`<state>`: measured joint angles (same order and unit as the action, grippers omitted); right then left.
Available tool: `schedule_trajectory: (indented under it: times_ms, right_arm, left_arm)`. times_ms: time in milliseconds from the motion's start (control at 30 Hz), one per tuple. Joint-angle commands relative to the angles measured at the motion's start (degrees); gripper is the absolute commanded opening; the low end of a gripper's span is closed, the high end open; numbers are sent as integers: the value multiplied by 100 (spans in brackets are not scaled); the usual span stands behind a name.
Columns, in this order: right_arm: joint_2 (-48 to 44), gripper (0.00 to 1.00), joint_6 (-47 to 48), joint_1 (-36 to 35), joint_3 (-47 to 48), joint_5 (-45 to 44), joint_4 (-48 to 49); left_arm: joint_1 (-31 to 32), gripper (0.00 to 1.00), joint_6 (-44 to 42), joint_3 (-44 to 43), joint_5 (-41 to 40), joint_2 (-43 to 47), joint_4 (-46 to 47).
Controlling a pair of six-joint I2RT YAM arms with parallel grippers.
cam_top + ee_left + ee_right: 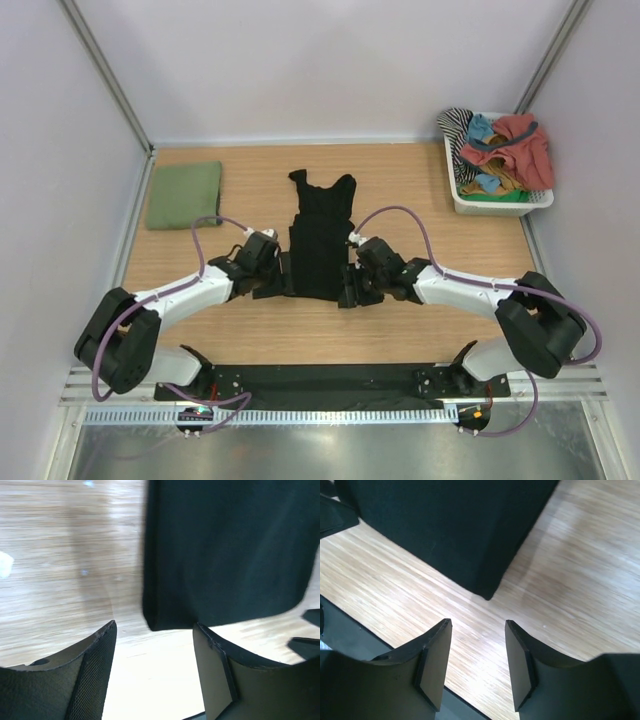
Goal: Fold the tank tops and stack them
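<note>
black tank top flat mid-worktop, long axis running away from me, hem nearest. left pincer and right pincer both spread, empty, equally near, one just off each hem corner. green tank top lies folded far left.

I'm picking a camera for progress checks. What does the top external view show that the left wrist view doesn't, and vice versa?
Only top external: the folded green tank top far left, the white basket of clothes far right. Only left wrist: up close, the left claw open and empty, near the black tank top corner. Both: that black tank top on the wooden table.
</note>
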<state>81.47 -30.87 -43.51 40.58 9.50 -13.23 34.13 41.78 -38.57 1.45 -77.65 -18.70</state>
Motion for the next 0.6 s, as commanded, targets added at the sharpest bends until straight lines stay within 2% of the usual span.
schedule_trajectory:
  times_ms: [0, 133, 333, 367, 533, 567]
  right_arm:
    - [-53, 52, -165, -131, -6, 61, 550]
    - [263, 48, -103, -158, 143, -123, 576]
    - [571, 43, 2, -158, 205, -255, 734]
    - [624, 42, 2, -158, 196, -273, 761]
    - [668, 41, 37, -158, 117, -378, 980]
    - [686, 35, 46, -158, 126, -387, 981]
  left_arm:
    - [76, 62, 85, 33, 223, 136, 586]
    - [76, 59, 58, 104, 373, -57, 972]
    - [137, 46, 120, 165, 470, -435, 1210]
    - [155, 42, 129, 183, 470, -436, 1245]
    - [269, 38, 225, 411, 365, -199, 1272]
    - [278, 31, 234, 446, 356, -137, 1272]
